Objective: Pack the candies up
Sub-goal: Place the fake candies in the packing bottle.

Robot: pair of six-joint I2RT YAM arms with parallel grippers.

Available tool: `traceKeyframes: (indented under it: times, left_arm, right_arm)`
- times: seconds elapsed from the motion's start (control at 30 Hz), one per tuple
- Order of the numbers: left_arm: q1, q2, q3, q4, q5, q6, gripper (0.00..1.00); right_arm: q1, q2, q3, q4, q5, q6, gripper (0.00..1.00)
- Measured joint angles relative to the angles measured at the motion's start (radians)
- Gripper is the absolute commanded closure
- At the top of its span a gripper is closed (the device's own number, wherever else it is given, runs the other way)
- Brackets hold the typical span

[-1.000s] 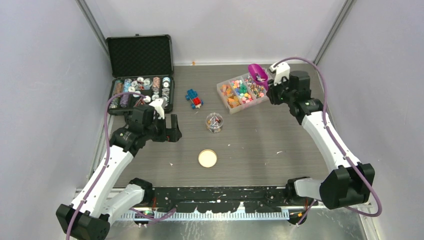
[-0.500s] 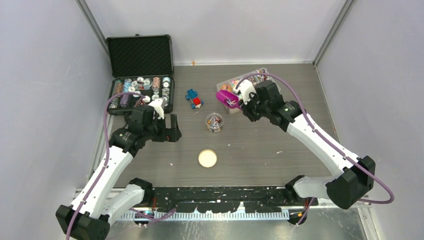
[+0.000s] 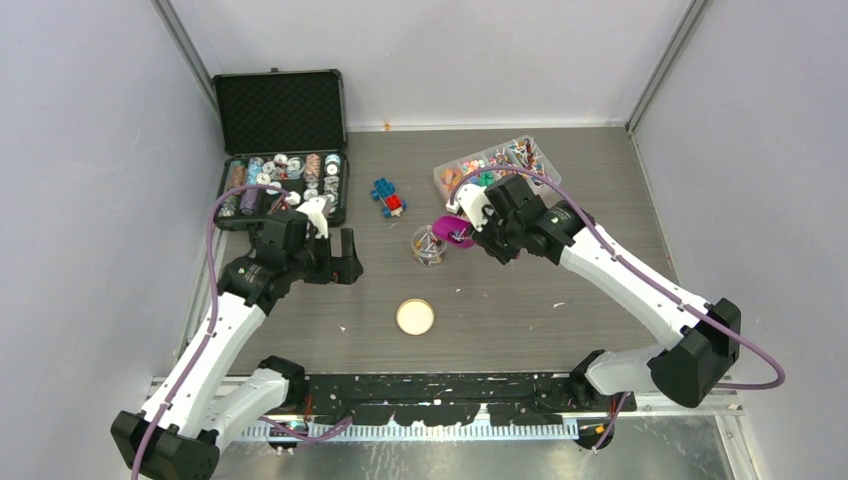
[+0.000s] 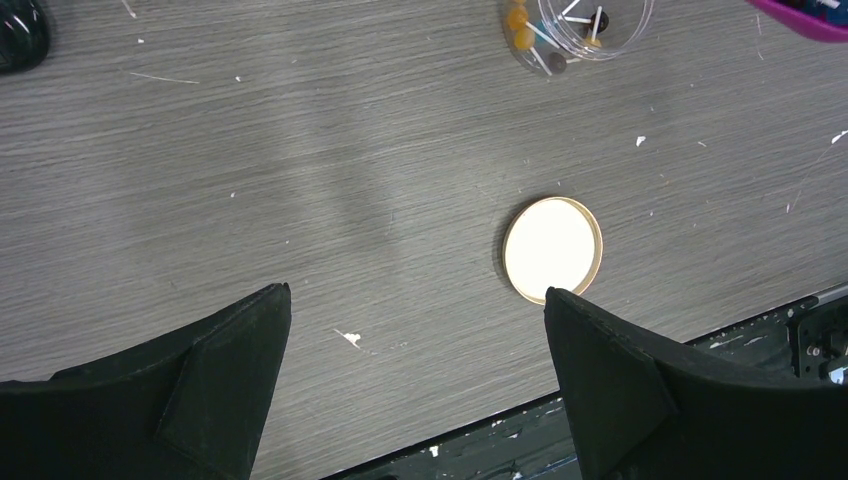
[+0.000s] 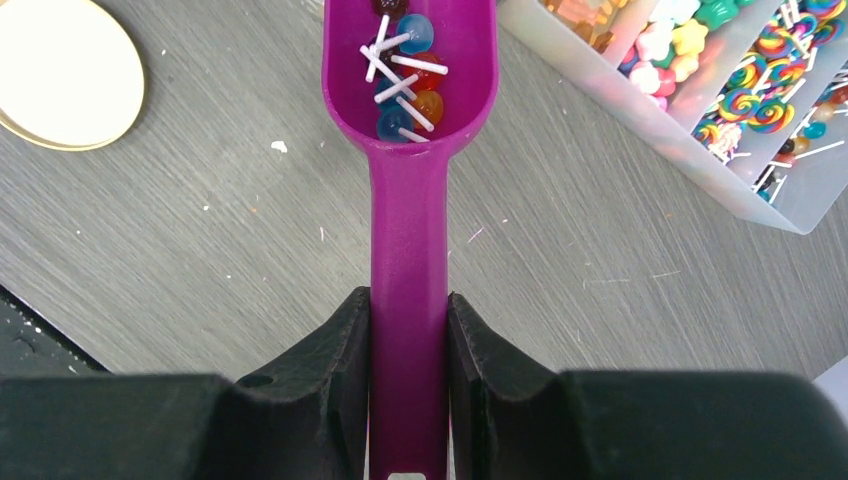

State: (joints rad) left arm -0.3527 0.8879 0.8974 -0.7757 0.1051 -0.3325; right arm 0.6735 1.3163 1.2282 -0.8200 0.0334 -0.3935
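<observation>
My right gripper (image 5: 408, 340) is shut on the handle of a purple scoop (image 5: 408, 200). The scoop's bowl holds several small lollipop candies (image 5: 405, 75), blue, red and orange with white sticks. In the top view the scoop (image 3: 456, 231) hangs just right of a clear jar (image 3: 429, 245) that has a few candies inside. The clear divided candy tray (image 3: 521, 150) lies behind, partly hidden by my right arm. Its wall (image 5: 640, 115) and its candies (image 5: 760, 95) also show in the right wrist view. My left gripper (image 4: 415, 330) is open and empty, above bare table left of the jar.
A round white lid (image 3: 415, 317) lies in front of the jar; it also shows in the left wrist view (image 4: 552, 249). A blue-and-red brick figure (image 3: 388, 197) sits behind the jar. An open black case (image 3: 285, 150) with spools stands at the back left.
My right arm has swung the scoop from over the candy tray at the back right, left and forward, to just beside the jar. The left arm has not moved.
</observation>
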Motion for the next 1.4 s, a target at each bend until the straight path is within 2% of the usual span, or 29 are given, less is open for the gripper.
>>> traceKeyframes:
  times: [1.4]
  left_arm:
    - [-0.006,-0.018,0.0,0.0,0.0,0.0,0.0]
  right_arm:
    - [0.081,0.177,0.167,-0.193,0.127,0.003,1.0]
